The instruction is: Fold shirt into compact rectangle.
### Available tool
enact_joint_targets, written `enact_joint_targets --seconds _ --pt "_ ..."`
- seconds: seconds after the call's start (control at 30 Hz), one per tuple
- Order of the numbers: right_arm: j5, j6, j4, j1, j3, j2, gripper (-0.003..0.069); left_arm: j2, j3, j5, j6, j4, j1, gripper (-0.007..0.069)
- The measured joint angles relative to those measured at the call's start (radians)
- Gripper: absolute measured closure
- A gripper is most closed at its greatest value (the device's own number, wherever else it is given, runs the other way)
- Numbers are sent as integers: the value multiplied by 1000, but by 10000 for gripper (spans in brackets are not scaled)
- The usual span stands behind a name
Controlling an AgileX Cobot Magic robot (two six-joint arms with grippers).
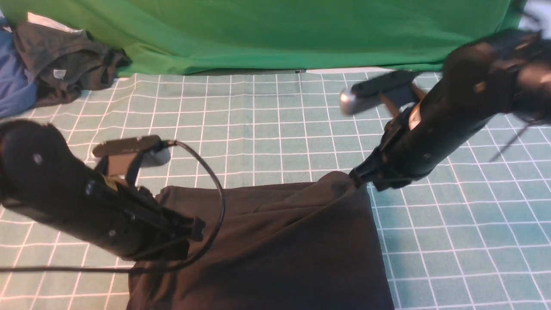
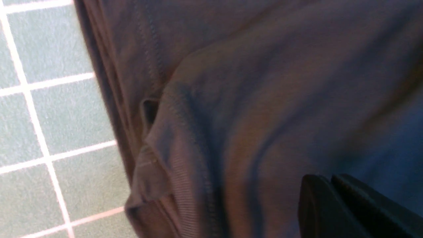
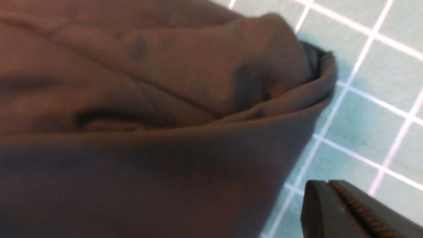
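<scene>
The black shirt [image 1: 280, 241] lies folded on the checked mat at the front centre, with layered folds along its far edge. My left gripper [image 1: 197, 229] is shut and hovers over the shirt's left part. In the left wrist view its jaws [image 2: 330, 180] are pressed together with nothing between them, above the cloth [image 2: 248, 99], near a ribbed hem. My right gripper [image 1: 356, 175] is shut at the shirt's far right corner. In the right wrist view its tips [image 3: 327, 183] are empty and over the mat, just beside the shirt's folded edge [image 3: 132, 132].
A teal mat with a white grid [image 1: 280, 120] covers the table. A dark grey-brown garment [image 1: 64, 64] and a blue cloth [image 1: 15, 86] lie at the far left. A big green cloth [image 1: 275, 30] lies along the back. A black cable [image 1: 217, 185] loops from the left arm over the shirt.
</scene>
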Motion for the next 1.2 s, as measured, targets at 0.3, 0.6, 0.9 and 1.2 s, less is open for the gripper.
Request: enact_joint_targets --seconds 0.3,0.6,0.9,1.2 --pt "-64 -21 4 0 -1 128 640 6 163 -129 -134 101 0 619" --pt "-54 -53 4 -6 -9 144 640 -30 153 -94 -196 137 0 619" --pt "15 -75 -15 -128 -24 -155 640 -274 37 57 -190 186 0 618" --pt "-30 -101 -25 -217 -25 -618 640 -564 -6 116 -284 218 0 618"
